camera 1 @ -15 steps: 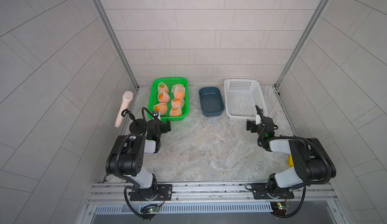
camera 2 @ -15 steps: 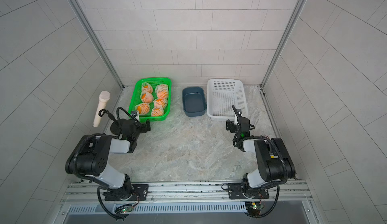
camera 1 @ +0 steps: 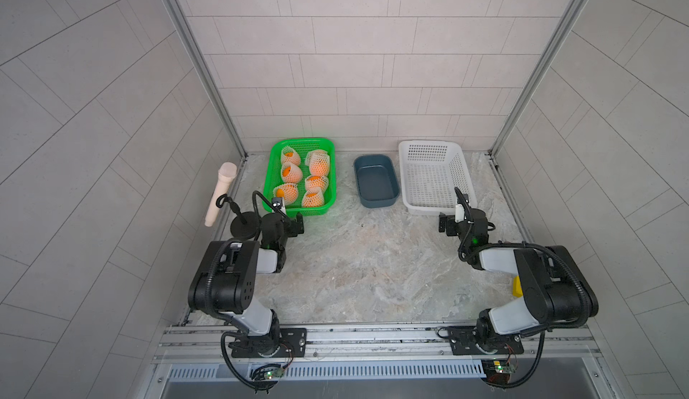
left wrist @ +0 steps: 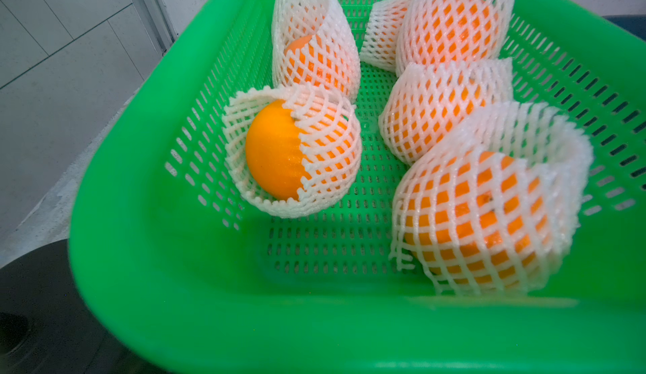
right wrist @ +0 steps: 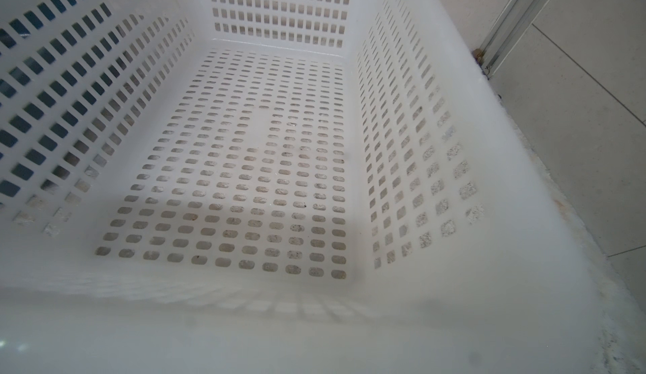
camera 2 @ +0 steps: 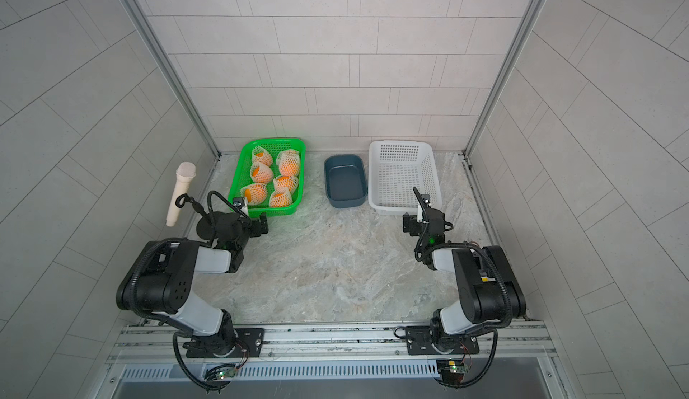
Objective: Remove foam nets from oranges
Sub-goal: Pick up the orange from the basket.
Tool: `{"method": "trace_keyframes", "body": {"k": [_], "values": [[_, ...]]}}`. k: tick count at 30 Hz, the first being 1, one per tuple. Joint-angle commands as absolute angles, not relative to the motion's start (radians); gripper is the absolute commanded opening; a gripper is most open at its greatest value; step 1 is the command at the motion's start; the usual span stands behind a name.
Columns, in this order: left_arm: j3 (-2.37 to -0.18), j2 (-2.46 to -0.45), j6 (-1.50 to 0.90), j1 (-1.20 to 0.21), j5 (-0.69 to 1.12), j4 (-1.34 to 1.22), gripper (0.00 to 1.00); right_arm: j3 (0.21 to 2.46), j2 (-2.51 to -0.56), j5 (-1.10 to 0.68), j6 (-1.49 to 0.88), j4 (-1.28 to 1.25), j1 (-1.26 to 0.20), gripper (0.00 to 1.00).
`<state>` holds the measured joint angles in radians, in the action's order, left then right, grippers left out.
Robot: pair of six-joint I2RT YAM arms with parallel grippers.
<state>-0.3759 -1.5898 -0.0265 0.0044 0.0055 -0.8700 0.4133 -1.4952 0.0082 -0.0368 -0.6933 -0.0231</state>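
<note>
Foam nets [left wrist: 332, 138] wrap all six oranges [left wrist: 272, 152], so no sleeve is off yet. The step in hand looks like the approach to a first fruit.

Nearest in a top view, the left gripper [camera 1: 293, 225] sits left of centre, jaws spread wide and empty, just short of the green basket's [camera 1: 302, 212] near rim. The right gripper [camera 1: 449, 225], right of centre, is also wide and empty, at the near rim of the white basket [camera 1: 428, 211].

Beyond, the oranges lie in two rows in the green basket, upper left of centre. A dark blue tray [camera 1: 376, 204] stands between the baskets.

The next move likely calls for reaching over the rim and pinching loose mesh, not fruit.
</note>
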Motion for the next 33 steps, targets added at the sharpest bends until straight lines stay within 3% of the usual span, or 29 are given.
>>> {"method": "trace_keyframes", "body": {"k": [1,24,27,29,33], "values": [[-0.403,-1.593,-0.025,0.008,-0.006,-0.918,1.0,0.431,-1.503,0.018,-0.021,-0.713,-0.022,1.0],[-0.397,-1.592,-0.027,0.009,-0.011,-0.926,1.0,0.43,-1.502,0.018,-0.02,-0.713,-0.023,1.0],[-0.333,-1.586,-0.04,0.009,-0.055,-1.037,1.0,0.444,-1.487,0.013,0.004,-0.695,-0.024,1.0],[-0.293,-1.591,-0.049,0.008,-0.074,-1.147,1.0,0.495,-1.446,0.031,-0.026,-0.556,-0.021,0.99],[-0.245,-1.553,-0.057,0.009,-0.088,-1.174,1.0,0.453,-1.369,0.034,-0.03,-0.555,-0.022,1.0]]}}
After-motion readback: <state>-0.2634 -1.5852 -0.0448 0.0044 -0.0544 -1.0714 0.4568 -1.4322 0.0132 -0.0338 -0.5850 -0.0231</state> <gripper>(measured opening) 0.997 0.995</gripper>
